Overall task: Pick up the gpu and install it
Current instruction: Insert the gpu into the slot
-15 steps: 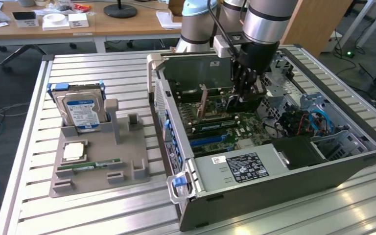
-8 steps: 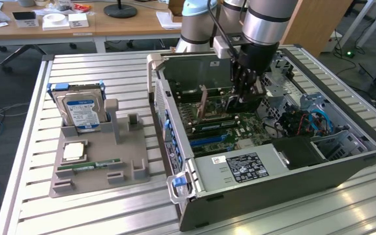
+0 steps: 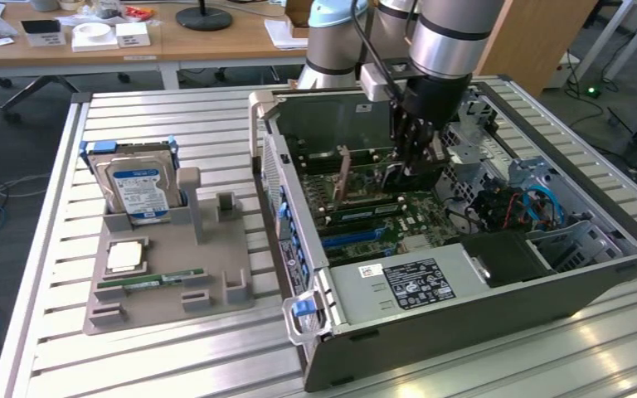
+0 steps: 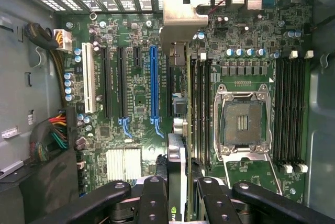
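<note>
Here, in the exterior view's upper middle, the jaws are clamped on the gpu (image 4: 176, 166), edge-on above the motherboard (image 4: 138, 93) inside the case (image 3: 496, 315).

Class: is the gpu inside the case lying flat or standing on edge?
On edge: the gpu shows its thin edge in the wrist view, gripped by the end effector.

Silver arm (image 3: 451, 37) with black bands and pale blue caps carries a black, bolt-studded tool (image 3: 413, 159).
</note>
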`<action>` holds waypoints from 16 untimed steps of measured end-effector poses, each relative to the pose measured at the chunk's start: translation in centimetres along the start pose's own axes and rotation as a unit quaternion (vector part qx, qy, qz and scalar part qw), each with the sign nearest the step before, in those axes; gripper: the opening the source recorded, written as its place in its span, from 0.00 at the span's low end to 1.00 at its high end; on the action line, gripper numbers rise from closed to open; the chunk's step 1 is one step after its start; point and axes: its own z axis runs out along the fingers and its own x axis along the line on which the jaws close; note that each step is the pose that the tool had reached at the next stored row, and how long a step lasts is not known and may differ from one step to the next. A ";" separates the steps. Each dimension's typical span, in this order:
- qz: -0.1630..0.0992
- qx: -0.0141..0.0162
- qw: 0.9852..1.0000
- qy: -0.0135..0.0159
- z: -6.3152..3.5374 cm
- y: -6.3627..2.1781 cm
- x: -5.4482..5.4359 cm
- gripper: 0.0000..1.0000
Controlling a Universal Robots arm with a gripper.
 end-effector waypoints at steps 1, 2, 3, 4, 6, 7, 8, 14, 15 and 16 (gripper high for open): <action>0.000 0.000 1.000 0.000 0.01 0.04 0.0 0.27; 0.000 0.000 1.000 0.000 0.01 0.09 0.0 0.27; 0.000 0.000 1.000 0.000 0.00 0.13 0.1 0.27; 0.000 0.000 1.000 0.000 0.00 0.15 0.1 0.27; 0.000 0.000 1.000 0.000 -0.01 0.17 0.3 0.27; 0.000 0.000 1.000 0.000 -0.01 0.17 0.4 0.27; 0.000 0.000 1.000 0.000 -0.01 0.16 0.5 0.27; 0.000 0.000 1.000 0.000 -0.02 0.14 1.0 0.27; 0.000 0.000 1.000 0.000 -0.02 0.14 1.0 0.27; 0.000 0.000 1.000 0.000 -0.02 0.14 1.0 0.27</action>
